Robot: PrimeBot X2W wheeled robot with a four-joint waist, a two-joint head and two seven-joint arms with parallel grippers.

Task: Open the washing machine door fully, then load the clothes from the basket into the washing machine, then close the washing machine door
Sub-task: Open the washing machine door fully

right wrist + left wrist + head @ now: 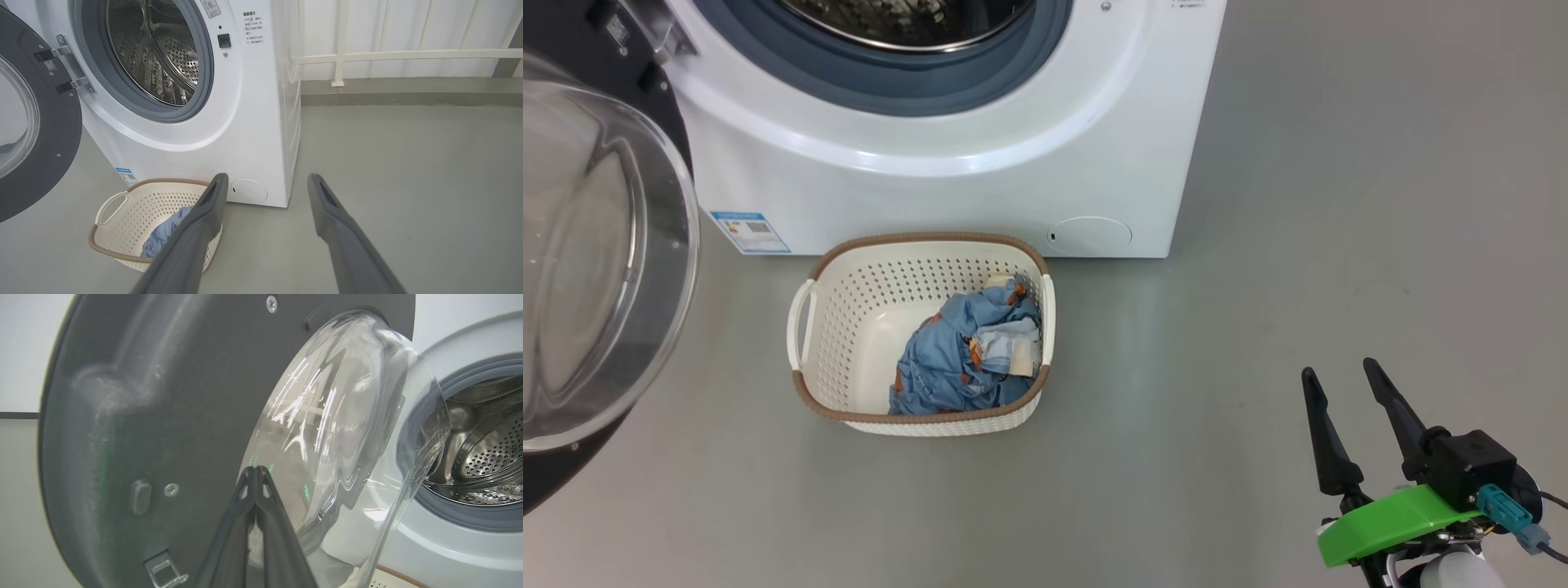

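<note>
Closed fingers of the left gripper (256, 469) fill the lower left wrist view, tips pressed together and holding nothing. They point at the inner face of the washing machine door (143, 416), where the dark rim meets the glass bowl; contact cannot be confirmed.

Count: one washing machine (931, 188), one door, one basket (849, 310), one bundle of clothes (956, 359), two grippers.

Door: stands open on the machine's left side, bowl bulging toward the drum opening.

Right gripper (1339, 369): jaws spread wide, empty, above bare floor.

Basket: on the floor just in front of the machine, long axis parallel to the machine front. It lies ahead and to the left of the right gripper – well apart.

Clothes: inside the basket, heaped in the half nearer the right gripper.
</note>
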